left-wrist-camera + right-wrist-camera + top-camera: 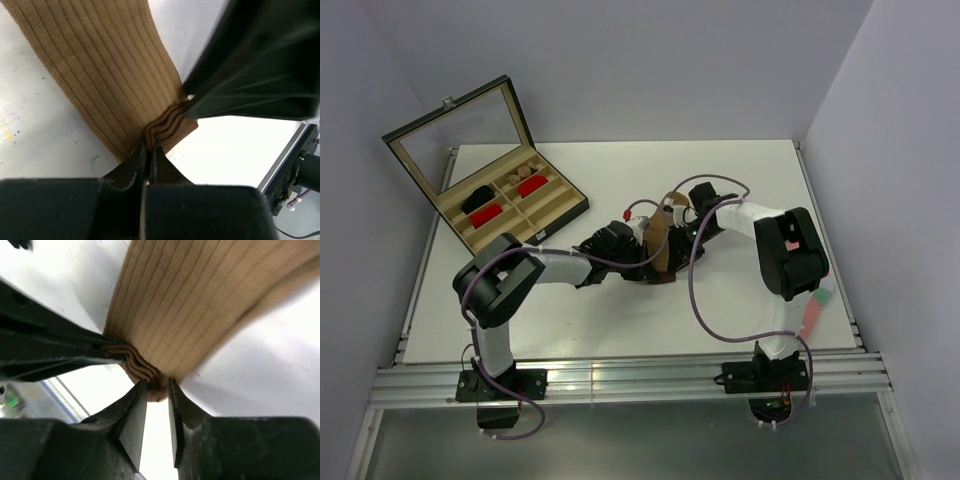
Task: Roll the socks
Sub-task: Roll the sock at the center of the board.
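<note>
Task's thing: tan sock [658, 243], at the centre of the top view, between the two grippers where the arms meet.
Sock's shape: ribbed length fanned out flat in both wrist views [100, 65], with one edge gathered into a few tight folds; no roll formed.
Left gripper [150, 150]: clamped shut at the bottom centre of its own view, pinching the gathered edge of the tan sock.
Right gripper [158, 390]: jaws parted a little at the bottom centre of its view, with the folded edge lying in the gap; looks loose rather than pinched.
Meeting point: both sets of fingertips on the same bunched edge, just beside each other, coming from opposite sides.
Other sock: not made out in any view; possibly hidden under the arms.
Box [565, 212]: open at the upper left of the top view, with red bundles [530, 186] lying in its compartments.
Table [620, 320]: white, under the arms and the sock.
Done so far: edge gathered and held, judged to be the first turn of a roll at most.
Left to do: nearly all of it, namely winding the long tan body onto the gathered end and bringing in the second sock.
</note>
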`<state>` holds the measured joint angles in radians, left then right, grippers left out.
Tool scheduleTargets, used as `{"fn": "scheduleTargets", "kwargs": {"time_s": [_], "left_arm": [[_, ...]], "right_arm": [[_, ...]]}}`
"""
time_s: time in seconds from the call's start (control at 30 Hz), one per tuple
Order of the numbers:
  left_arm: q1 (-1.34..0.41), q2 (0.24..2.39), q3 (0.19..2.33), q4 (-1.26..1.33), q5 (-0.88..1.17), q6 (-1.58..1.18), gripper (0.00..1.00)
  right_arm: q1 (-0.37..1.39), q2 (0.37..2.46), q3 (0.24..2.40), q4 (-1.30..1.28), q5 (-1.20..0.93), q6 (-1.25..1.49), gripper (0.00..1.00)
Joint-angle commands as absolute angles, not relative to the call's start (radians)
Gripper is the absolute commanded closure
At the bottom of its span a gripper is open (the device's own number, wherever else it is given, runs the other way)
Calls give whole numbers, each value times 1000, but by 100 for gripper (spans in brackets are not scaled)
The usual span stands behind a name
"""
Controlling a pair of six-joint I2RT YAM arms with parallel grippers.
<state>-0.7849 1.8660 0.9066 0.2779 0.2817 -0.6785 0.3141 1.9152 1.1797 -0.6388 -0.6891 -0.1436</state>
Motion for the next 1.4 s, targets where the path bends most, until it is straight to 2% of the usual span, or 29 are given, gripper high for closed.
{"fn": "scheduleTargets", "kwargs": {"time_s": [0.0,0.27,0.47,0.73,1.1,1.23,1.37], "left_arm": [[-785,1904,945,114,265,-681,100],[-773,1922,992,8,295,-681,100],[-764,1954,1051,-110,327,-664,100],[-729,2008,1117,-239,287,-611,100],[-654,2029,1051,-256,195,-589,100],[-641,2022,1032,-256,175,-588,100],[-618,2013,1002,-253,155,-584,100]], "right_arm": [[287,1787,1154,-539,-640,-141,67],[249,1634,1108,-508,-672,-167,67],[252,1520,1055,-515,-655,-312,67],[331,1424,991,-494,-537,-443,68],[488,1500,1018,-428,-440,-413,71],[491,1571,1049,-414,-413,-350,76],[498,1608,1058,-396,-405,-330,76]]}}
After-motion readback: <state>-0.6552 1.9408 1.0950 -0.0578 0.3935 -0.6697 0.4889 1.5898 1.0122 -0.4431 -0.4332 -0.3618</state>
